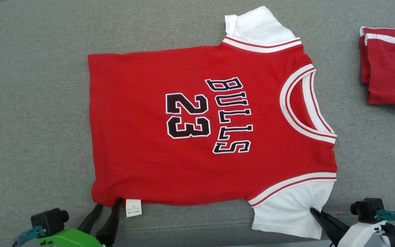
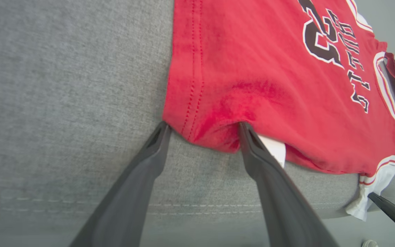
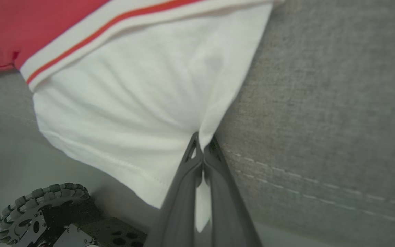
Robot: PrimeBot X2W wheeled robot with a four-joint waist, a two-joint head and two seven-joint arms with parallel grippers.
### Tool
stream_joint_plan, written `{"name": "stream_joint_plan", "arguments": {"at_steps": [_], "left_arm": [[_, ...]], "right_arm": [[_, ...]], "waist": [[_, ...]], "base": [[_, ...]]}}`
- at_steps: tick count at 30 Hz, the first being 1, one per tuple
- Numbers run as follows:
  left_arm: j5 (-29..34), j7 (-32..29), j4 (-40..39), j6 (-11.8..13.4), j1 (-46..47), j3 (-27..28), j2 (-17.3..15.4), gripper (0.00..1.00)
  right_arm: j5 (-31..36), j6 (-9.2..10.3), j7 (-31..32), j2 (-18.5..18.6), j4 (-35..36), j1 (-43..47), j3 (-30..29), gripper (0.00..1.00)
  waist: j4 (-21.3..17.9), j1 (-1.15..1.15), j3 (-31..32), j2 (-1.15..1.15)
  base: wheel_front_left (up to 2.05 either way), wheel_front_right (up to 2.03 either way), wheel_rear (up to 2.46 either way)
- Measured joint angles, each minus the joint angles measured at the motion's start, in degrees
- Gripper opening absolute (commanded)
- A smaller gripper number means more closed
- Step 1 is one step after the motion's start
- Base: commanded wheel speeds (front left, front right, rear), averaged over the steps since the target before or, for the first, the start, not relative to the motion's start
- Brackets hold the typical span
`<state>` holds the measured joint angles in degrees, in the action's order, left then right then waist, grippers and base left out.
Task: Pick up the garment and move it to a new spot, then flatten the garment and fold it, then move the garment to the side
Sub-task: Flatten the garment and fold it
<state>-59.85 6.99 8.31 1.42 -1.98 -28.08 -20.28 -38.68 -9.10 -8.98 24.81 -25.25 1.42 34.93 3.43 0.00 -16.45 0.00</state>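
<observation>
pinching sleeve, hem corner ungripped

red shirt (image 1: 211,137) lies flat, print up, on the grey fabric surface (image 1: 33,103). right gripper (image 3: 202,151) is closed on the near white sleeve's (image 3: 132,103) edge. left gripper (image 2: 203,127) is wide open, straddling the hem corner beside the white label (image 1: 133,207), holding nothing.

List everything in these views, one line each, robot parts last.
jersey: one, red, BULLS 23 print, spread flat mid-surface
label: one, white, at the jersey's near-left corner
second garment: one, red with white stripe, lying at the far right
surface: one, grey fabric, under both garments
wheel: one, dark, below the surface edge
left gripper: one, dark fingers, open at that near-left corner
right gripper: one, dark fingers, shut on the jersey's near white sleeve
</observation>
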Motion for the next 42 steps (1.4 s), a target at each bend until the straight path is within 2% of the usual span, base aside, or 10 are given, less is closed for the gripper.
{"name": "stream_joint_plan", "arguments": {"at_steps": [2, 4, 6, 7, 15, 23, 27, 37, 42], "left_arm": [[0.0, -0.4, 0.0, -0.4, 0.0, -0.2, 0.0, 0.98], [0.0, -0.4, 0.0, -0.6, 0.0, -0.4, 0.0, 0.44], [0.0, -0.8, -0.1, -1.1, 0.1, -0.6, 0.0, 0.10], [-0.1, -0.9, -0.3, -1.5, 0.1, -0.8, 0.0, 0.00], [-1.1, -2.1, -2.9, -2.8, 0.1, -1.4, -0.1, 0.00], [-3.5, -2.9, -5.8, -3.0, -0.1, -0.2, -1.0, 0.00], [-3.6, -3.4, -7.1, -3.0, -0.9, 0.5, -2.2, 0.00], [-4.4, -4.0, -10.2, -2.3, -2.3, 1.7, -3.9, 0.00], [-4.8, -5.0, -12.2, -1.5, -3.3, 1.9, -4.6, 0.00]], "right_arm": [[-0.1, -0.01, 0.0, -0.2, 0.0, -0.1, 0.1, 0.00], [-0.1, -0.01, 0.0, -0.2, 0.0, -0.3, 0.2, 0.00], [-0.1, -0.01, 0.0, -0.1, -0.1, -0.4, 0.5, 0.00], [-0.1, -0.01, 0.0, 0.0, 0.0, -0.5, 0.7, 0.00], [0.0, 0.15, 0.3, 2.2, 1.8, -0.9, 3.0, 0.00], [-2.2, 1.66, 6.0, 6.1, 9.2, -0.3, 5.3, 0.00], [-4.5, 1.64, 8.9, 6.8, 13.4, 0.4, 5.8, 0.00], [-10.8, 1.68, 12.2, 9.5, 23.5, 2.7, 2.0, 0.00], [-15.0, 2.66, 12.9, 9.9, 28.1, 4.5, -0.3, 0.00]], "waist": [[-0.3, 0.00, 0.0, 0.00], [-0.4, 0.00, -0.1, 0.00], [-0.5, 0.00, -0.1, 0.00], [-0.6, 0.00, -0.1, 0.00], [-0.9, 0.00, 0.1, 0.00], [-1.4, 0.01, 0.9, 0.00], [-2.2, 0.01, 1.4, 0.00], [-3.2, 0.01, 1.8, 0.01], [-3.3, 0.01, 1.5, 0.00]], "base": [[0.00, 0.00, 0.00], [0.00, 0.00, 0.00], [0.00, 0.00, 0.00], [0.00, 0.00, 0.00], [0.00, 0.00, 0.00], [0.00, 0.00, 0.00], [0.00, 0.00, 0.00], [0.00, 0.00, 0.00], [0.00, 0.00, 0.00]]}}
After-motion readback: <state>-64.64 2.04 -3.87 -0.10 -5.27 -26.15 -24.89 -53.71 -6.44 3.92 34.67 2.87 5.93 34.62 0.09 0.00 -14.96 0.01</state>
